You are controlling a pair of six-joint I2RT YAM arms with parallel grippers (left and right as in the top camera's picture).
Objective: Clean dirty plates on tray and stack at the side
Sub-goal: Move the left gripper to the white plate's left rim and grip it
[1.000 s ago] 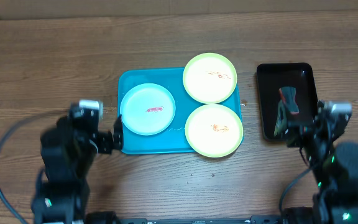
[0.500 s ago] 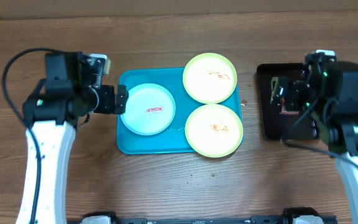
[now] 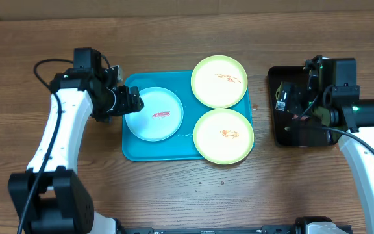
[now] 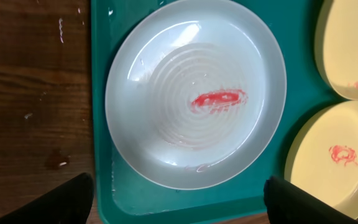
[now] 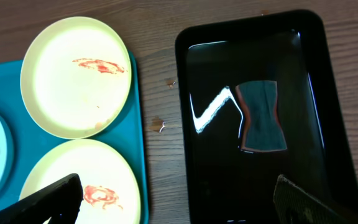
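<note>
The turquoise tray holds a pale blue plate with a red smear. Two yellow-green plates, the far one and the near one, have orange smears and overhang the tray's right side. My left gripper is open and empty above the tray's left rim, beside the blue plate. In the left wrist view the blue plate lies ahead of the open jaws. My right gripper is open and empty over the black tray; its jaws are above the left part of that tray.
A narrow black tray stands right of the turquoise one. It holds a dark sponge with a brown edge, hidden under the arm in the overhead view. Bare wood table lies all round.
Both arms have moved away from the table's front. The left gripper has gone to the tray's left rim by the blue plate. The right gripper has settled over the black tray.
</note>
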